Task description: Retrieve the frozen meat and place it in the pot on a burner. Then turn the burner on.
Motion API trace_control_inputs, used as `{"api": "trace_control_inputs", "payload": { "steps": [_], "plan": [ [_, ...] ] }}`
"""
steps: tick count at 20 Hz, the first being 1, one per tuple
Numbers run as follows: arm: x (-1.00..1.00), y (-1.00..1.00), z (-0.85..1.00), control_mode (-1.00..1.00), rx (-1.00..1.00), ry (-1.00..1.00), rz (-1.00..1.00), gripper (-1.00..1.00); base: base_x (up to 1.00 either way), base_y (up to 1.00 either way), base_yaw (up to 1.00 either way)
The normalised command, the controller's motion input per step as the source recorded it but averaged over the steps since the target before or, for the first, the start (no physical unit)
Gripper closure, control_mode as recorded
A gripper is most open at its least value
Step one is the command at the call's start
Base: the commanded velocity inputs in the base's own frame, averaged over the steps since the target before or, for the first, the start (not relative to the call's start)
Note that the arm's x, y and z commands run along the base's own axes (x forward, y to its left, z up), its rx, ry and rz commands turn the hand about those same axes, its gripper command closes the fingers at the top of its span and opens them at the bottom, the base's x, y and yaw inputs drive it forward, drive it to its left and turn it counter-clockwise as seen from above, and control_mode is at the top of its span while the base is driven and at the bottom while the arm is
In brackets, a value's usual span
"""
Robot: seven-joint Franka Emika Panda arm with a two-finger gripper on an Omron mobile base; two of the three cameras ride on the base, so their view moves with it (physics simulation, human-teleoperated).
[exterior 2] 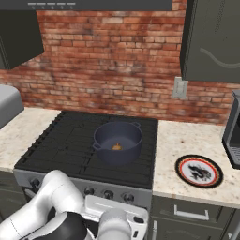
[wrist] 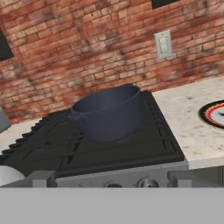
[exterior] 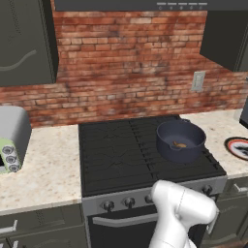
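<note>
The frozen meat (exterior: 179,144) is lying inside the pot (exterior: 180,141) at the stove's (exterior: 111,155) 3 o'clock burner; remaining: a small, stiff knob (exterior: 128,201), likely needing a firm pinch; end effector state I cannot tell.

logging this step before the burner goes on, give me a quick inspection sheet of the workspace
surface: black stove top set between speckled counters
job's things: pot on the stove's right side; frozen meat lying inside it
clutter: red-rimmed plate on the right counter; toaster oven on the left counter
tool: fingertips too faint at the hand view's bottom to tell open or shut
cables: nothing seen
surroundings: brick wall, wall outlet, dark cabinets, knobs along the stove front
</note>
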Motion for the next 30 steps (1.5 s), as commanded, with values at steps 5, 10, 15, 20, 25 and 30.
{"api": "trace_control_inputs", "payload": {
  "steps": [5, 10, 15, 20, 25, 30],
  "plan": [
    [0.0, 0.05, -0.08, -1.0, 0.0, -0.06, -0.02, -1.0, 0.0, 0.0, 0.0],
    [0.0, 0.0, 0.0, -1.0, 0.0, 0.0, 0.0, -1.0, 0.0, 0.0, 0.0],
    [-0.03, 0.1, -0.12, -1.0, 0.0, -0.05, 0.0, -1.0, 0.0, 0.0, 0.0],
    [0.0, 0.06, -0.13, 1.0, 0.0, -0.06, 0.0, -1.0, -0.01, 0.02, 0.0],
    [0.0, 0.0, 0.0, 1.0, 0.0, 0.0, 0.0, -1.0, -0.12, 0.25, 0.0],
    [0.0, 0.0, 0.0, 1.0, 0.0, 0.0, 0.0, -1.0, -0.2, 0.28, -0.01]
  ]
}}
